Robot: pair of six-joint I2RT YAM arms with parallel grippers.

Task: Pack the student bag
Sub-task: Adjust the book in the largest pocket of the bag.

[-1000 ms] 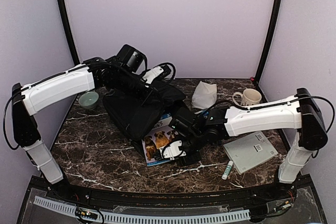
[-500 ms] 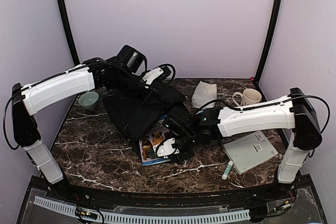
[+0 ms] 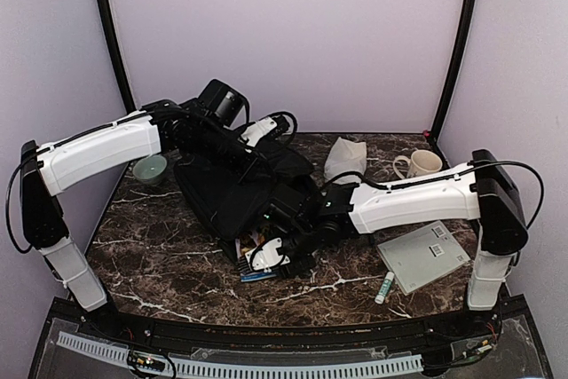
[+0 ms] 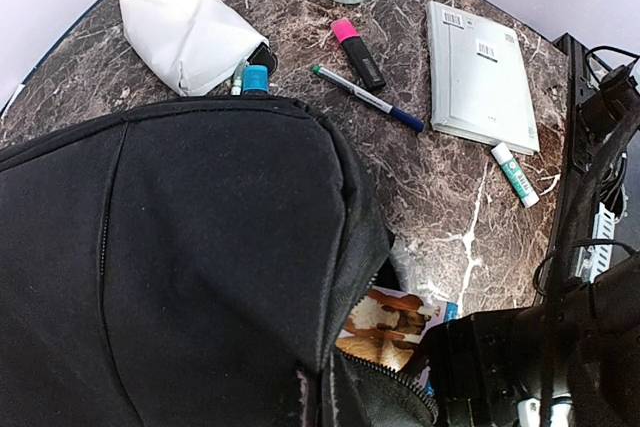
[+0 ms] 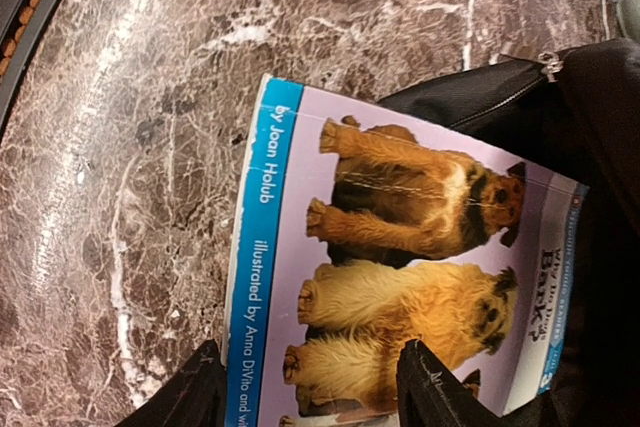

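The student bag (image 3: 232,188) lies at the middle-left of the table, its zipped mouth facing near and right. The dog picture book (image 5: 390,277) sits at that mouth, far edge already tucked under the black fabric, spine pointing away from the bag. The right gripper (image 3: 271,255) straddles the book's near end, its fingers wide open, so the push runs far-left along the book's long axis. The left gripper (image 3: 257,135), at the bag's far side, is closed, probably pinching fabric.

The black fabric student bag (image 3: 232,185) lies slumped mid-table, its zipper open.
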